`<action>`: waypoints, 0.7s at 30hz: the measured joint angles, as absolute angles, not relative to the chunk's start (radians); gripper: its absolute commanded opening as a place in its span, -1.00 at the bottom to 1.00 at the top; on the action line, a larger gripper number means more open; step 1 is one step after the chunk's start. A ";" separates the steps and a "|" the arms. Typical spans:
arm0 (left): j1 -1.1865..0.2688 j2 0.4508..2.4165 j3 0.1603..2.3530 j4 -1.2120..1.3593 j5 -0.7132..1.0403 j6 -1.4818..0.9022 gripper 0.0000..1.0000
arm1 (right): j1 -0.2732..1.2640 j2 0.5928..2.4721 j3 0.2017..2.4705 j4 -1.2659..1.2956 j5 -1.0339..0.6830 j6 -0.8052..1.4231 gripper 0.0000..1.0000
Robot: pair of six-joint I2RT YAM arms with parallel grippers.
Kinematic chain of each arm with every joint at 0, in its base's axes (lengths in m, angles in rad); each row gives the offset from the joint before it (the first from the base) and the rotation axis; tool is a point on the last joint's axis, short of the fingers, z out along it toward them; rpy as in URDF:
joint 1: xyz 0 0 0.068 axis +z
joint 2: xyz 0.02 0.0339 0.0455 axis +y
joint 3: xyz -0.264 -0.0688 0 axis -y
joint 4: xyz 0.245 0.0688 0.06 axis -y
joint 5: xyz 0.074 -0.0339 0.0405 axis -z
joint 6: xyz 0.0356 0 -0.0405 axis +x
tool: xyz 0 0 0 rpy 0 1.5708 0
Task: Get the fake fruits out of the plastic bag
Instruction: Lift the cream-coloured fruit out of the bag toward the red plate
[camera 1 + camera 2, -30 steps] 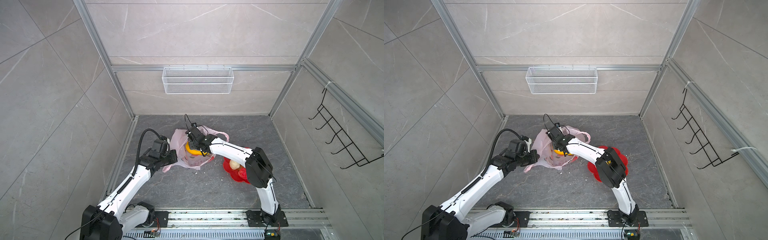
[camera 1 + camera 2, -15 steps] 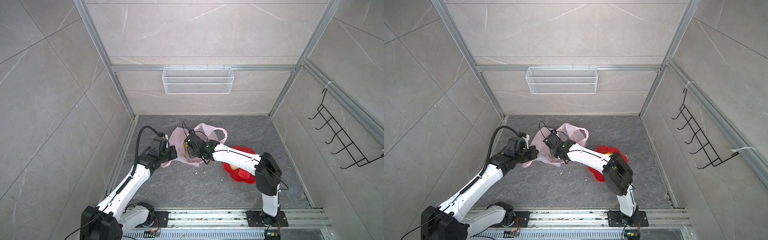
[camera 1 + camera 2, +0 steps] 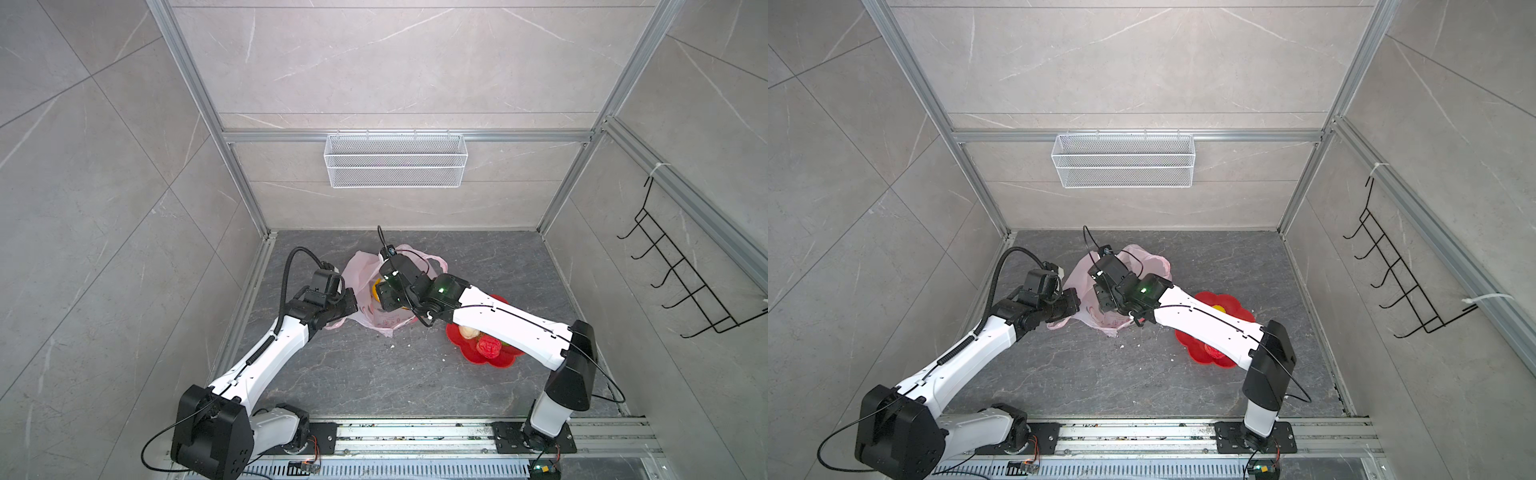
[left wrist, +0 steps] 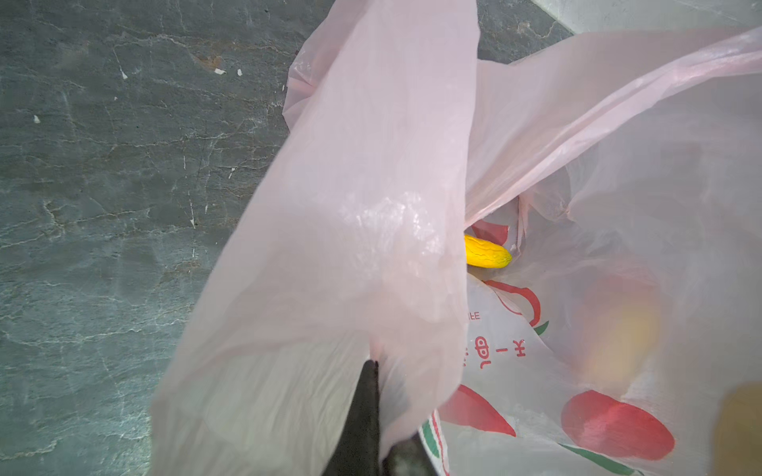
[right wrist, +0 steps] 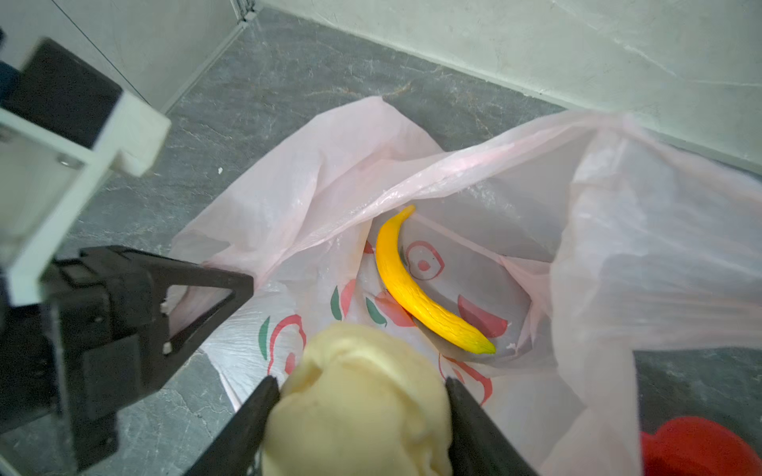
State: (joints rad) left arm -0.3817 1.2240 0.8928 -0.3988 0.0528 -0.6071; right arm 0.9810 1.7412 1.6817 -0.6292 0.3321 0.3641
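The pale-pink plastic bag [image 3: 360,277] lies open on the floor, seen in both top views [image 3: 1080,279]. My left gripper [image 4: 377,371] is shut on the bag's thin rim and holds it up [image 3: 352,308]. My right gripper [image 5: 361,382] is shut on a beige knobbly lump [image 5: 358,412], just over the bag's mouth [image 3: 384,300]. A long yellow banana [image 5: 408,284] lies inside the bag; its tip [image 4: 486,252] shows in the left wrist view. Another beige lump [image 3: 467,331] and a red bumpy ball [image 3: 488,347] rest in the red dish.
The red flower-shaped dish [image 3: 505,362] sits on the floor right of the bag, partly under my right arm [image 3: 1219,299]. A white wire basket [image 3: 395,164] hangs on the back wall. Black hooks [image 3: 681,286] are on the right wall.
My right gripper has stayed over the bag's mouth with the beige lump, and its elbow has swung out to the right. The bag has shifted slightly. The left gripper has kept its hold.
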 measured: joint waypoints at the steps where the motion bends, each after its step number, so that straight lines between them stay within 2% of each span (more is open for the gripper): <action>1: -0.382 1.224 0.893 -0.397 0.052 -0.607 -1.00 | 0.981 1.732 1.686 -0.630 0.332 0.361 -0.58; 13: -0.382 1.230 0.893 -0.396 0.022 -0.607 -1.00 | 0.969 1.548 1.730 -0.704 0.418 0.316 -0.58; 21: -0.382 1.237 0.893 -0.396 -0.004 -0.607 -1.00 | 0.798 1.380 1.673 -0.768 0.503 0.318 -0.58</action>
State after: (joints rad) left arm -0.3817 1.2373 0.8928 -0.3962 -0.0036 -0.6071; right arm 0.7982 1.3804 1.6726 -0.7677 0.5034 0.3176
